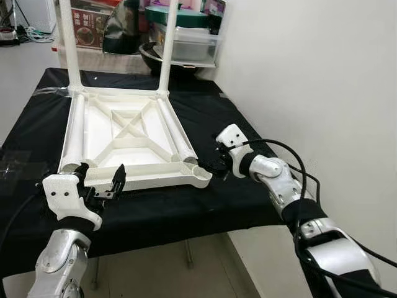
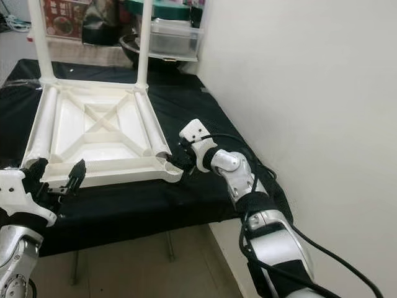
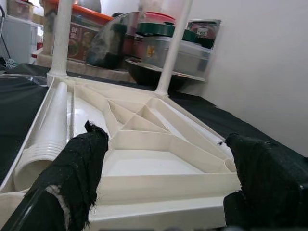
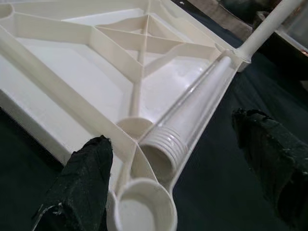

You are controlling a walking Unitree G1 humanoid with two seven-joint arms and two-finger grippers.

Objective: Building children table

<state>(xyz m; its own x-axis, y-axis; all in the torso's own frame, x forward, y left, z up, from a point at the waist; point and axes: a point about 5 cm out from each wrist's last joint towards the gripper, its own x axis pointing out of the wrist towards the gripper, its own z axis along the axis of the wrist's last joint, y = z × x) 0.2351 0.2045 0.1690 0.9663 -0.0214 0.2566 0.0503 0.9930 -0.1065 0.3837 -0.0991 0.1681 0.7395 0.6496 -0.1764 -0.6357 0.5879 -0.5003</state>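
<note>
The white table top [image 1: 127, 139] lies upside down on the black cloth [image 1: 205, 112] with two legs [image 1: 69, 46] standing up at its far side and two loose legs [image 1: 73, 133] lying inside along its left and right walls, and the left gripper [image 1: 99, 180] hangs at its near left edge. The black cloth shows bare on both sides of the table top, a white wall [image 1: 310, 74] stands close on the right, and boxes [image 1: 192, 40] sit behind. The left gripper is wide open and holds nothing, and the right gripper [image 1: 214, 162] is wide open too, just beside the near right corner with its round socket [image 4: 144, 209], holding nothing.
</note>
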